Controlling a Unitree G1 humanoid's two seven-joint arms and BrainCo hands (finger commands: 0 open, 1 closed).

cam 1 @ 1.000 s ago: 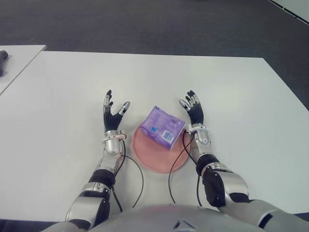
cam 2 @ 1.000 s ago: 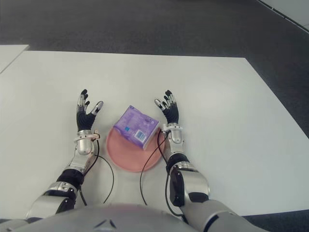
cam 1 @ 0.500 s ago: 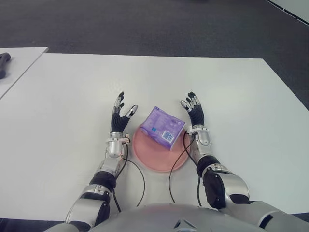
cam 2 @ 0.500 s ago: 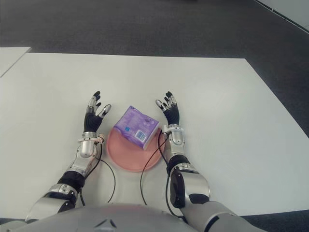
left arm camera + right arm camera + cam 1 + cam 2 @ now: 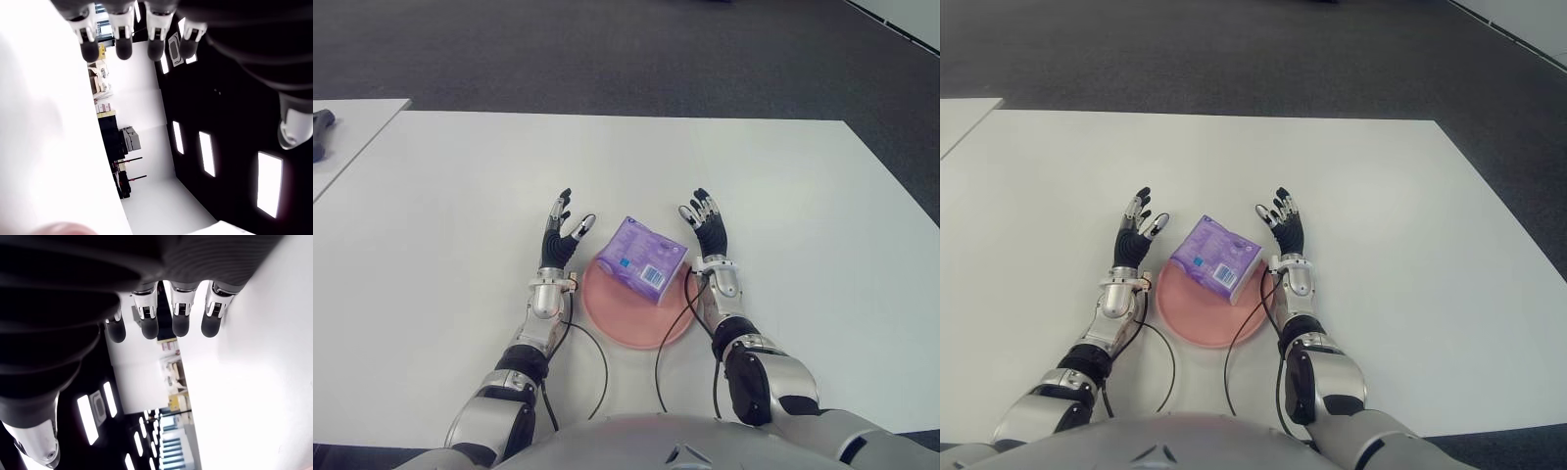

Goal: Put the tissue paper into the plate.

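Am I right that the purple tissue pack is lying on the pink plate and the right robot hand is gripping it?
Not quite. The tissue pack does lie on the plate, but the right robot hand is open beside it and holds nothing, as both eye views show.

One white table [image 5: 460, 196] holds one pink plate [image 5: 617, 318] and one purple tissue pack [image 5: 644, 257]. Two robot hands are in view: one left hand [image 5: 558, 241] and one right hand [image 5: 709, 230] (each trailing two black cables). A second table's corner [image 5: 352, 122] carries one dark object [image 5: 321, 129].
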